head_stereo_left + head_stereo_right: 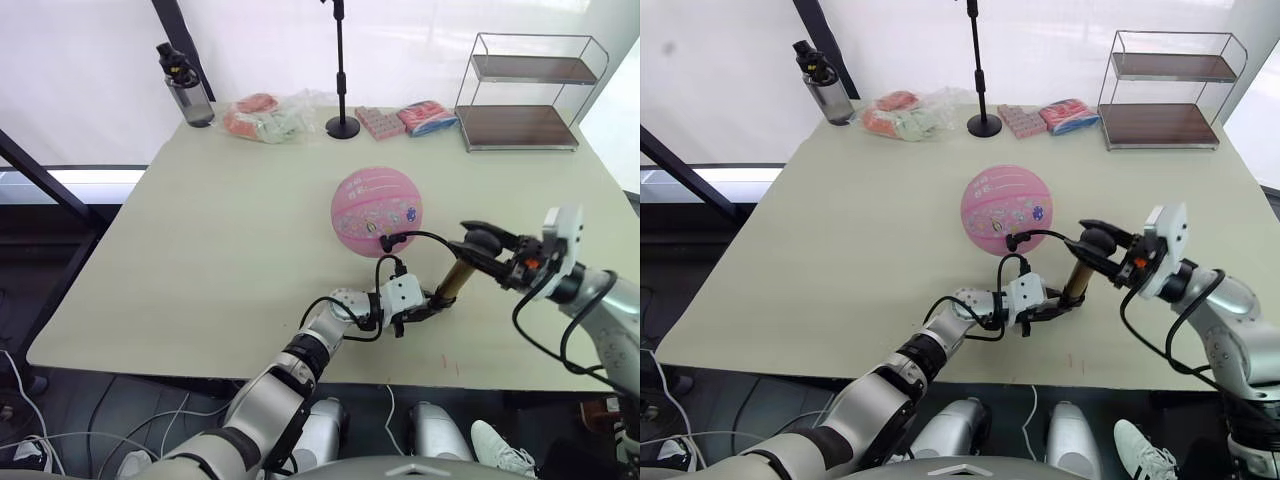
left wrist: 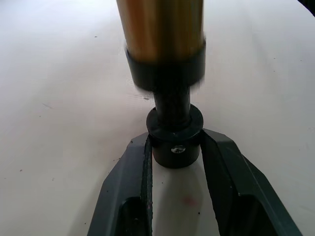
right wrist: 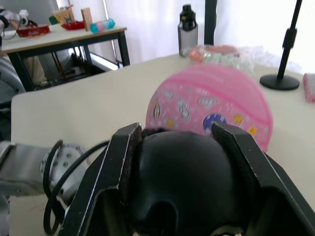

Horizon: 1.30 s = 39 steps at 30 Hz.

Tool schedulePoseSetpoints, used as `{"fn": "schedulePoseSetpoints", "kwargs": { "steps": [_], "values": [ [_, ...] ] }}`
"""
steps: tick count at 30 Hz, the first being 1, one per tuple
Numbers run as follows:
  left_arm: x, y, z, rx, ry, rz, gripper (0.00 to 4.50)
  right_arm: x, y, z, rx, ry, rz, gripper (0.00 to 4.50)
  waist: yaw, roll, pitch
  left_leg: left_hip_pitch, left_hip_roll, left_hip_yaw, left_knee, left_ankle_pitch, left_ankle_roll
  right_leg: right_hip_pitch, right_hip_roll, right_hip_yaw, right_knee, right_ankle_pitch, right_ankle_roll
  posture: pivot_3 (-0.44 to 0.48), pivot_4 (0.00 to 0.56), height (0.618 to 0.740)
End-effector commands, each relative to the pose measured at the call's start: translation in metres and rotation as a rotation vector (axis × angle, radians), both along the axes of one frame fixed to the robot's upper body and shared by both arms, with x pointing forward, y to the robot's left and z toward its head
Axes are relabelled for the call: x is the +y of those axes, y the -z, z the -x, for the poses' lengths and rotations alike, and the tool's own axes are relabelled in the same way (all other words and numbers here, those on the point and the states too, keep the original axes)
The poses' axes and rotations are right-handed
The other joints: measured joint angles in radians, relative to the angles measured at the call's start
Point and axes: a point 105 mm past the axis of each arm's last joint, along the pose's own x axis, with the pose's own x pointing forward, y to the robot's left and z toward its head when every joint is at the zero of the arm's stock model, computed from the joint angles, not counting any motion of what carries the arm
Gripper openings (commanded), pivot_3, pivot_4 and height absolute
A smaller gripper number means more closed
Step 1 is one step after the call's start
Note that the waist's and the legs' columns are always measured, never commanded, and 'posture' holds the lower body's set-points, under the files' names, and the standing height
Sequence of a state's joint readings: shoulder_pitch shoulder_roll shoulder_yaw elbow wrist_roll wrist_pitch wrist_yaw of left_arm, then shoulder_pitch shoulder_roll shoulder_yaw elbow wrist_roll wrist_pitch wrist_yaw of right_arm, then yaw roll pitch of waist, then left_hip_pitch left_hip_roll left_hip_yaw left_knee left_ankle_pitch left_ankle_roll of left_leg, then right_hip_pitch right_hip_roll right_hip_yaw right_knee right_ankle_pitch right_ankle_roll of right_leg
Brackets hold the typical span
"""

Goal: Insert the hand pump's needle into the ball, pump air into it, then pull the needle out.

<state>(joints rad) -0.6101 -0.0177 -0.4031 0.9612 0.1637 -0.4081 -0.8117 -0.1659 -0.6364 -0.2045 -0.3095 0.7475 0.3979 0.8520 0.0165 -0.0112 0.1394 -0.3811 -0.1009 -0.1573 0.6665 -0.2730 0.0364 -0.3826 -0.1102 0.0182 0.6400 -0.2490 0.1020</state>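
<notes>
Beige table point(image 1: 200, 250), pink ball point(image 1: 376, 212) mid-right, hose needle point(image 1: 386, 243) at its near side; left gripper point(image 1: 425, 309) clamps rigid hand pump point(image 1: 455, 280) base, right gripper point(image 1: 478, 240) closed around the smooth T-handle — ball looks light, may roll.

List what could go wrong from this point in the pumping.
1. The left gripper pinches only the small black foot of the hand pump; a hard stroke could slip it out.
2. The pump leans while the right gripper clamps its handle, so pushing off-axis may tip it.
3. The hose reaches the ball, which rests loose on the table; a tug could roll it.
</notes>
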Motion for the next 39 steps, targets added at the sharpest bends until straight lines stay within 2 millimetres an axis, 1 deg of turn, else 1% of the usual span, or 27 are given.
{"fn": "schedulePoseSetpoints", "kwargs": {
  "steps": [1, 8, 11, 13, 17, 19, 23, 25, 29, 30, 33, 35, 39],
  "values": [
    [0.018, 0.046, 0.022, 0.122, 0.025, -0.162, 1.08, -0.015, -0.059, 0.006, -0.192, 0.04, -0.028, 2.02, 0.0, 0.0, 0.001, 0.0, 0.0, 0.0, 0.0, 0.0, 0.0, 0.0, 0.0, 0.0, 0.0, 0.0, 0.0, 0.0, 0.15, 0.736],
    [0.02, 0.046, 0.022, 0.124, 0.025, -0.164, 1.08, -0.02, -0.1, 0.014, -0.258, 0.008, -0.059, 2.02, 0.0, -0.001, 0.003, -0.001, 0.0, 0.0, 0.0, 0.0, 0.0, 0.0, 0.0, 0.0, 0.0, 0.0, 0.0, 0.0, 0.15, 0.736],
    [0.021, 0.047, 0.022, 0.125, 0.024, -0.167, 1.08, -0.019, -0.123, 0.019, -0.306, -0.008, -0.099, 2.02, 0.001, -0.001, 0.005, -0.001, 0.0, 0.0, 0.0, 0.0, 0.0, 0.0, -0.001, 0.0, 0.0, 0.0, 0.0, 0.0, 0.15, 0.736],
    [0.021, 0.047, 0.022, 0.125, 0.025, -0.167, 1.08, -0.018, -0.128, 0.021, -0.31, -0.013, -0.109, 2.02, 0.001, -0.001, 0.005, -0.003, 0.0, 0.0, 0.0, 0.0, 0.0, -0.002, -0.001, -0.001, 0.0, 0.0, 0.0, 0.0, 0.15, 0.736],
    [0.022, 0.047, 0.022, 0.125, 0.026, -0.167, 1.08, -0.016, -0.125, 0.021, -0.292, -0.017, -0.093, 2.02, 0.001, 0.0, 0.006, -0.009, -0.001, 0.0, 0.001, 0.0, 0.0, -0.008, -0.002, 0.0, 0.001, 0.0, 0.0, 0.0, 0.15, 0.736],
    [0.022, 0.047, 0.022, 0.125, 0.026, -0.167, 1.08, -0.015, -0.122, 0.021, -0.279, -0.019, -0.082, 2.02, 0.001, 0.0, 0.006, -0.013, -0.001, 0.001, 0.002, 0.001, -0.001, -0.012, -0.003, 0.0, 0.001, 0.0, 0.0, 0.0, 0.15, 0.736],
    [0.022, 0.046, 0.022, 0.123, 0.026, -0.166, 1.08, -0.014, -0.086, 0.013, -0.201, 0.004, 0.008, 2.02, 0.001, 0.0, 0.005, -0.013, -0.002, 0.0, 0.002, 0.001, 0.0, -0.012, -0.003, -0.001, 0.001, 0.0, 0.0, 0.0, 0.15, 0.736],
    [0.021, 0.046, 0.022, 0.123, 0.025, -0.166, 1.08, -0.013, -0.075, 0.011, -0.182, 0.015, 0.013, 2.02, 0.001, -0.001, 0.005, -0.013, -0.002, 0.0, 0.002, 0.0, 0.0, -0.012, -0.003, -0.001, 0.001, 0.0, 0.0, 0.0, 0.15, 0.736],
    [0.022, 0.046, 0.021, 0.123, 0.02, -0.164, 1.08, -0.011, -0.043, 0.006, -0.115, 0.031, 0.027, 2.02, -0.001, -0.003, 0.003, -0.01, -0.001, 0.001, 0.002, 0.0, 0.0, -0.011, -0.002, -0.001, 0.002, 0.0, 0.0, 0.0, 0.15, 0.736],
    [0.022, 0.046, 0.021, 0.124, 0.019, -0.164, 1.08, -0.011, -0.038, 0.005, -0.105, 0.033, 0.034, 2.02, -0.002, -0.005, 0.001, -0.01, -0.001, 0.001, 0.002, 0.0, 0.0, -0.01, -0.002, -0.001, 0.002, 0.0, 0.0, 0.0, 0.15, 0.736],
    [0.022, 0.046, 0.021, 0.125, 0.019, -0.164, 1.08, -0.007, -0.025, 0.004, -0.081, 0.02, 0.033, 2.02, -0.002, -0.006, 0.001, -0.005, -0.001, 0.001, 0.001, 0.0, 0.0, -0.006, -0.001, 0.0, 0.002, 0.0, 0.0, 0.0, 0.15, 0.736],
    [0.022, 0.046, 0.021, 0.124, 0.018, -0.165, 1.08, -0.003, -0.012, 0.004, -0.049, 0.006, 0.035, 2.02, -0.002, -0.006, 0.001, -0.001, 0.0, 0.001, 0.0, 0.0, 0.0, -0.002, -0.001, -0.001, 0.001, 0.0, 0.0, 0.0, 0.15, 0.736],
    [0.023, 0.046, 0.02, 0.123, 0.017, -0.166, 1.08, 0.0, 0.004, 0.002, -0.014, 0.011, 0.015, 2.02, -0.002, -0.006, 0.001, 0.0, 0.0, 0.0, 0.0, 0.0, 0.0, -0.001, 0.0, 0.0, 0.001, 0.0, 0.0, 0.0, 0.15, 0.736]
  ]
}}
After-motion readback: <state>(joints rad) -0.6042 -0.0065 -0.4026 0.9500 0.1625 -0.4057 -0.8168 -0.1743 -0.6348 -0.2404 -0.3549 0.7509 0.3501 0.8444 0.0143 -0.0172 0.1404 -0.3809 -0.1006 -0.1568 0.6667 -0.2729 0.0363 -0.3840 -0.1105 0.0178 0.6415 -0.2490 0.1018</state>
